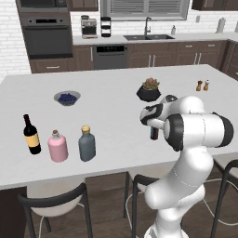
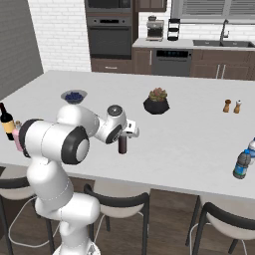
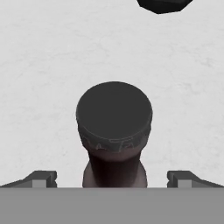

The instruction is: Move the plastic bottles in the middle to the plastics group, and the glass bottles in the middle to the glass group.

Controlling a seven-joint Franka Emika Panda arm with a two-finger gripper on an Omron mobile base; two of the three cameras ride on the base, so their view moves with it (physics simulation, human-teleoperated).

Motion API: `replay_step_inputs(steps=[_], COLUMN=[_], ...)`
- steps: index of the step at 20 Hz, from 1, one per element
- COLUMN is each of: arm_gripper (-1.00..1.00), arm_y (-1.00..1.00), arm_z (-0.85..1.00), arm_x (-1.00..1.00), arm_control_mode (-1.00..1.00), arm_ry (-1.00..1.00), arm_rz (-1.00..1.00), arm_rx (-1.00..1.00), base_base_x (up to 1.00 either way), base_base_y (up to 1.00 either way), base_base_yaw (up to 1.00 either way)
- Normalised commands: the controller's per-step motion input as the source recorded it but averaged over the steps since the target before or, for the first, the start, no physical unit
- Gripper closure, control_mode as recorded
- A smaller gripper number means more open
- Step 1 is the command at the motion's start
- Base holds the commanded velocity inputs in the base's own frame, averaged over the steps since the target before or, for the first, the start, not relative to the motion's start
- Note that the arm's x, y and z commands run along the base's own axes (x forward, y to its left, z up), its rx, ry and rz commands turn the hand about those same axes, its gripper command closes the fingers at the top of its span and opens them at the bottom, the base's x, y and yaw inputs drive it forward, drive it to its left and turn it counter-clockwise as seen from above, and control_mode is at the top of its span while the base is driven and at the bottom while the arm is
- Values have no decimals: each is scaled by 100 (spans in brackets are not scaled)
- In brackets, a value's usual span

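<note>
The slim dark brown glass bottle (image 3: 114, 114) stands upright in the middle of the white island, seen from above with its dark cap toward the camera. My gripper (image 3: 113, 180) hangs open just over it, one fingertip on each side of the neck, touching nothing. From the side, the gripper (image 2: 124, 134) sits over the bottle (image 2: 122, 145). The pink glass bottle (image 1: 57, 146) stands at the left between the yellow-labelled wine bottle (image 1: 31, 135) and the grey flask (image 1: 86, 144). Two clear blue-labelled plastic bottles (image 2: 242, 165) stand at the right edge.
A dark pot with a plant (image 1: 148, 90) stands behind the brown bottle. A bowl of blueberries (image 1: 67, 97) is at the back left, and salt and pepper shakers (image 1: 202, 85) at the back right. Stools (image 1: 56, 204) line the island's near edge.
</note>
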Motion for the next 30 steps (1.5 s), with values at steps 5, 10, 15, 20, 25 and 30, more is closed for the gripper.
replay_step_inputs(steps=[5, 10, 15, 20, 25, 30], arm_gripper=[100, 100, 100, 100, 100, 100], arm_y=[0, 0, 0, 0, 6, 55], arm_z=[0, 0, 0, 23, 68, 53], arm_x=[0, 0, 0, -3, -13, -4], arm_control_mode=[-100, -100, -100, -100, -100, -100], arm_ry=[0, 0, 0, -1, -5, 0], arm_rz=[0, 0, 0, 0, 9, 23], arm_rx=[0, 0, 0, 4, 15, 11], base_base_x=[0, 0, 0, 0, 0, 0], base_base_y=[0, 0, 0, 0, 0, 0], base_base_yaw=[0, 0, 0, 0, 0, 0])
